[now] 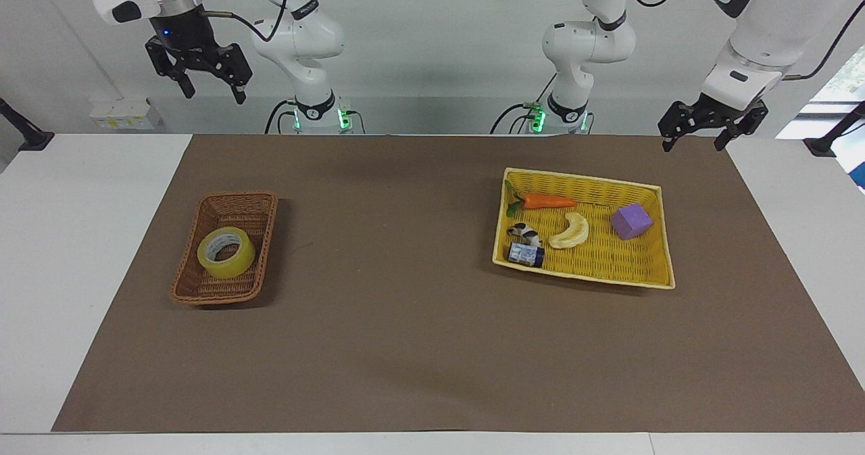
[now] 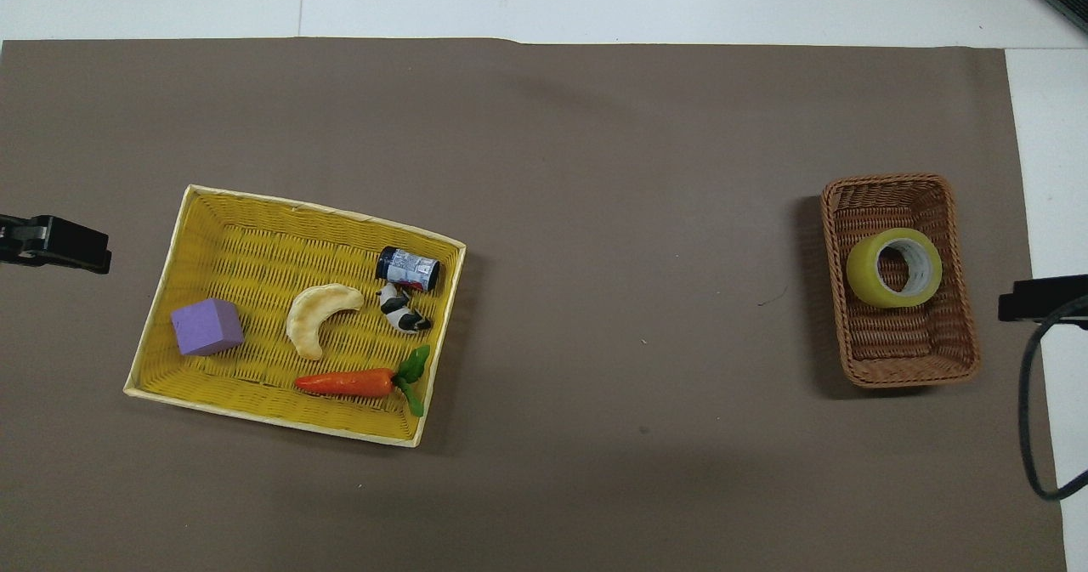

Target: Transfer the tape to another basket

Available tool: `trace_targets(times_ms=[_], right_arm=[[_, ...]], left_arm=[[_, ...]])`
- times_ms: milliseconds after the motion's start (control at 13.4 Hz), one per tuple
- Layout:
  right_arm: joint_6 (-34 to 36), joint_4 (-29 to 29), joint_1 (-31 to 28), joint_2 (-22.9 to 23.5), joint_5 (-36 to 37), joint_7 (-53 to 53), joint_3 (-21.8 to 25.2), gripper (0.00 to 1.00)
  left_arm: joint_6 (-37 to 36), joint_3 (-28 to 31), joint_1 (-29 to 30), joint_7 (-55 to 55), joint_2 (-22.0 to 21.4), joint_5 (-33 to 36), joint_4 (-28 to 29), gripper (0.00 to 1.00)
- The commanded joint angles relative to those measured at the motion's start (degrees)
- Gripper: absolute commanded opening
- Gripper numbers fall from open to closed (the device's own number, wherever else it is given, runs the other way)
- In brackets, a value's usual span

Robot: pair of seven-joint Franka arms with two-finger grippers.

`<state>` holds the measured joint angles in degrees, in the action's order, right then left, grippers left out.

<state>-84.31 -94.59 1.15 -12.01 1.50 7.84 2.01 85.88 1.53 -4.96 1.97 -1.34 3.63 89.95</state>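
Note:
The tape (image 1: 226, 253), a yellowish roll with a white core, lies in the small brown wicker basket (image 1: 203, 293) at the right arm's end of the table. It also shows in the overhead view: the tape (image 2: 893, 267) in the basket (image 2: 909, 372). My right gripper (image 1: 211, 93) is open and empty, high in the air at the right arm's end of the table, well clear of the basket. My left gripper (image 1: 693, 145) is open and empty, raised over the mat's edge at the left arm's end.
A flat yellow woven tray-basket (image 1: 601, 272) toward the left arm's end holds a carrot (image 1: 547, 201), a pale banana slice (image 1: 570, 232), a purple cube (image 1: 631, 221), a small can (image 1: 526, 255) and a black-and-white toy (image 1: 525, 231). A brown mat (image 1: 405, 333) covers the table.

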Motion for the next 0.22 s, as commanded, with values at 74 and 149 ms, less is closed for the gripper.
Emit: trace_targets(times_ms=[74, 149], right_arm=[[1.08, 1.17, -0.18, 0.84, 0.08, -1.42, 0.01, 1.0], [1.17, 1.17, -0.09, 0.76, 0.08, -1.42, 0.01, 1.0]], left_arm=[[-0.98, -0.47, 0.74, 0.84, 0.28, 0.59, -0.82, 1.0], [-0.98, -0.47, 0.74, 0.84, 0.28, 0.5, -0.82, 1.0]])
